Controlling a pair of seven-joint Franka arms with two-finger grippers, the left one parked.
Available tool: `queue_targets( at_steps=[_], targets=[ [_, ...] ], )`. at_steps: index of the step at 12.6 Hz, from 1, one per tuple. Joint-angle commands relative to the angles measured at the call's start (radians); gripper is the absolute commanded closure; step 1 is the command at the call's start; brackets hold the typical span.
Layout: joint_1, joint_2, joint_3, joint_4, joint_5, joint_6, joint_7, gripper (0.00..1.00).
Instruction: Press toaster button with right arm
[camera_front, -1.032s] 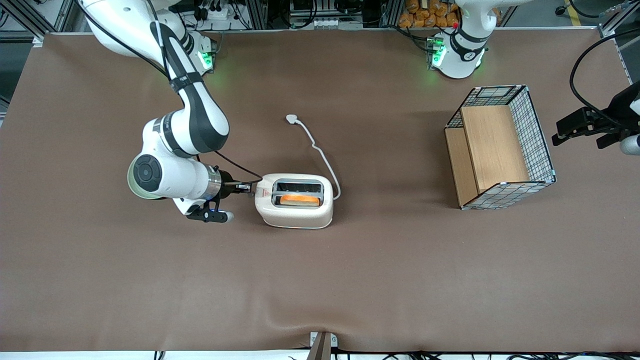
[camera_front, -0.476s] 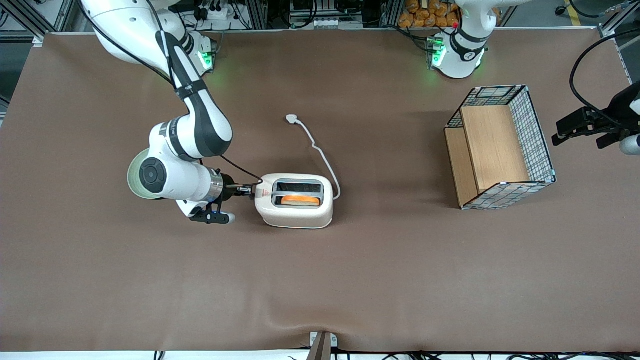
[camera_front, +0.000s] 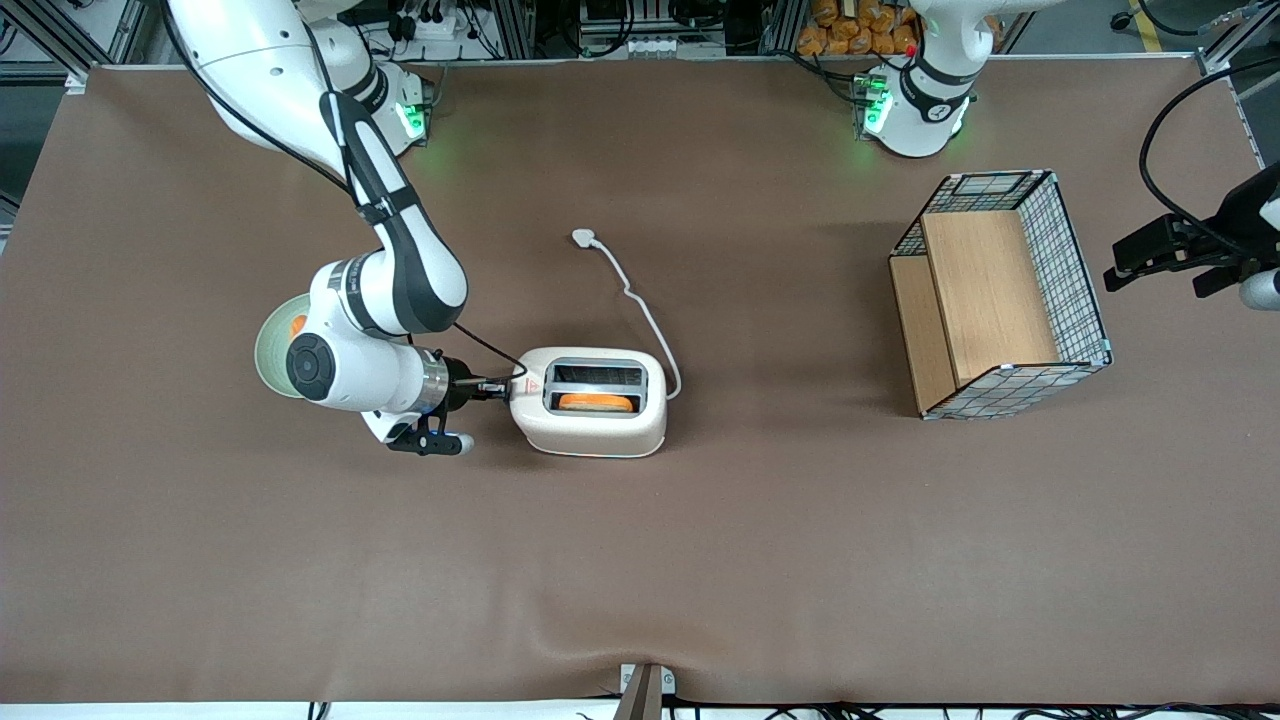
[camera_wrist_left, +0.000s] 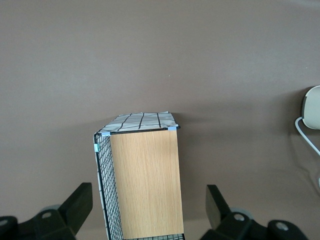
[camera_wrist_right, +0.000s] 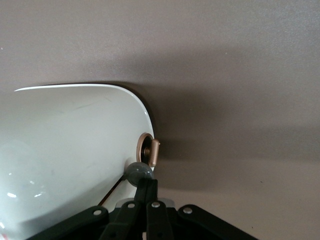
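Note:
The white toaster (camera_front: 590, 428) stands mid-table with an orange slice of toast (camera_front: 595, 403) in the slot nearer the front camera and a red triangle mark (camera_front: 531, 387) on top. Its cord (camera_front: 640, 310) runs to a plug (camera_front: 583, 237). My right arm's gripper (camera_front: 497, 385) is at the toaster's short end, toward the working arm's end of the table. In the right wrist view the gripper (camera_wrist_right: 146, 184) is shut and its joined fingertips touch the small grey round button (camera_wrist_right: 138, 172) on the toaster's wall (camera_wrist_right: 65, 145). A copper-coloured knob (camera_wrist_right: 150, 151) sits just beside the button.
A wire basket with a wooden insert (camera_front: 1000, 295) stands toward the parked arm's end; it also shows in the left wrist view (camera_wrist_left: 142, 175). A pale green plate (camera_front: 270, 350) lies under my arm's wrist. The brown mat (camera_front: 640, 560) covers the table.
My arm's wrist has moved down a little and the gripper is still at the toaster's short end. The toast sits a little lower in its slot.

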Motion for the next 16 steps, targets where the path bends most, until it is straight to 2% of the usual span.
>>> queue_targets(
  at_steps=[1, 8, 11, 16],
  targets=[
    [0.013, 0.055, 0.007, 0.009, 0.046, 0.071, -0.029, 1.0],
    [-0.004, 0.065, 0.008, 0.013, 0.057, 0.068, -0.044, 1.0],
    [-0.01, 0.064, 0.007, 0.012, 0.219, 0.057, -0.133, 1.0],
    [-0.013, 0.065, 0.007, 0.009, 0.243, 0.057, -0.147, 1.0]
  ],
)
